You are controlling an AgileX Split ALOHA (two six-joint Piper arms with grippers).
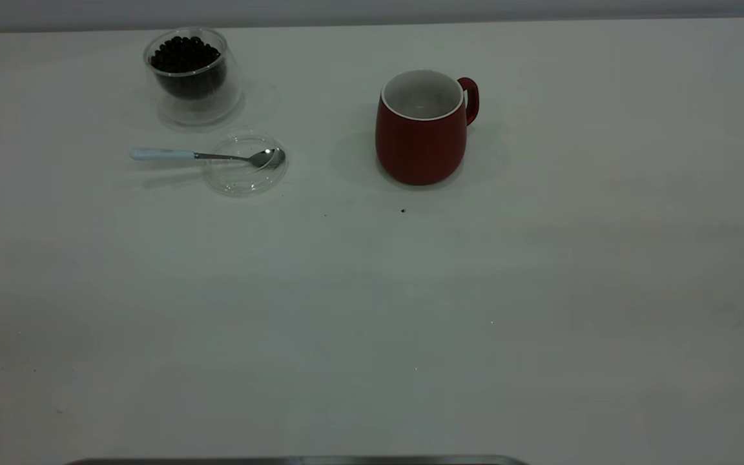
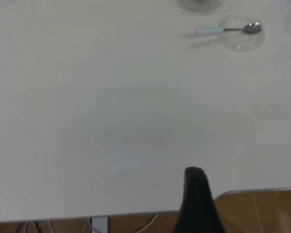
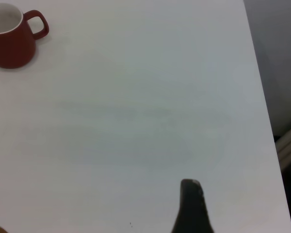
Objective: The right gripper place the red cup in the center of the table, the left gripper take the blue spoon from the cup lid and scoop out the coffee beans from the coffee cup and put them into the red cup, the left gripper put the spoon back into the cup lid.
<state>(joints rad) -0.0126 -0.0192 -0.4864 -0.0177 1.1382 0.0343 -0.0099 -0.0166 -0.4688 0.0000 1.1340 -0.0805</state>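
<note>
The blue spoon [image 1: 207, 155] lies flat with its long axis running across the table [image 1: 372, 310] in the exterior view — pale handle pointing toward that view's left, shiny metal bowl toward the right. The bowl rests inside the cup lid [image 1: 245, 163], a clear round disc with a raised rim, while the handle sticks out past the rim over the table. Just behind the lid stands the coffee cup [image 1: 192, 76], squat, clear and double-walled, filled with a heap of dark coffee beans [image 1: 185, 54]. Well to the right of these, near the middle of the table's far part, the red cup [image 1: 422, 128] stands upright — dark red outside, white inside with a white rim, its loop handle turned to the right and slightly away.

Neither arm shows in the exterior view. The left claw [image 2: 198, 194] hangs over the table's near edge, far from the spoon and lid; only one black finger is visible, so whether it is spread cannot be told. The right claw [image 3: 191, 204] likewise shows one dark finger over bare table, well apart from the red cup; its state cannot be told either.
</note>
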